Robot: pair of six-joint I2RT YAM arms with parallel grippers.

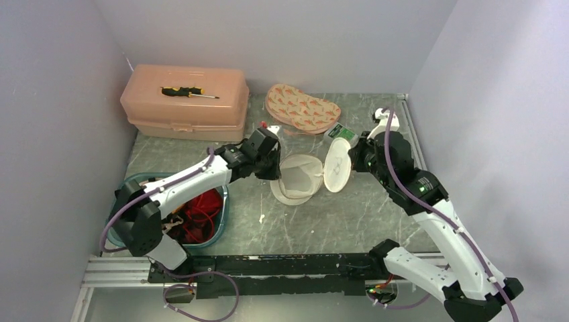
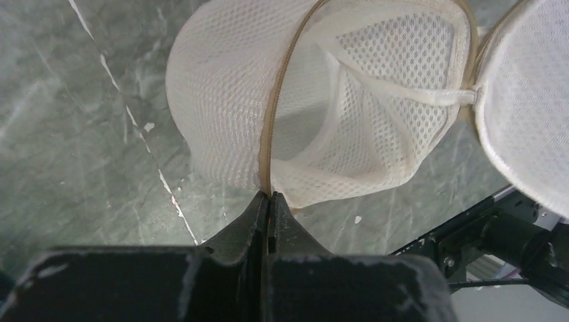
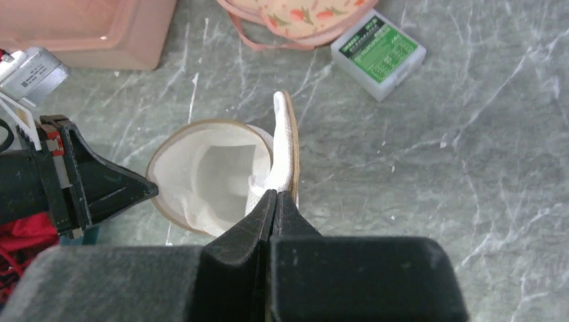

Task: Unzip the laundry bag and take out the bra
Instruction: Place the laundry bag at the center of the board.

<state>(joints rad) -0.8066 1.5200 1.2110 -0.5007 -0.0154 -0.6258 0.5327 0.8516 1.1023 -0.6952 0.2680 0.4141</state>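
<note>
While both arms are engaged at the laundry bag (image 1: 298, 180), the bra (image 1: 201, 209) lies apart from it, in the teal bin (image 1: 225, 215) at the near left of the table (image 1: 322, 221). It shows there as a heap of bright red fabric with thin red straps. A pale item lies beside it in the bin and cannot be identified.

The laundry bag is a round white mesh case with a tan zip edge. It stands unzipped, with its lid (image 1: 337, 166) hinged up on the right side. The interior shows white mesh and a white strap running to the hinge.

The left gripper (image 2: 268, 198) has its jaws pinched together on the bag's zip edge at the left rim. The right gripper (image 3: 274, 198) has its jaws pressed tight on the edge of the raised lid.

A salmon-pink toolbox (image 1: 184, 100) sits closed at the far left, its contents not visible. A screwdriver (image 1: 188, 92) with a yellow and black handle lies on its top. A flat pouch (image 1: 302, 109) with an orange flower print lies at the far centre.

A small pale box (image 3: 379, 52) lies just beside the pouch. It carries a green label with white print, which is too small to read.
</note>
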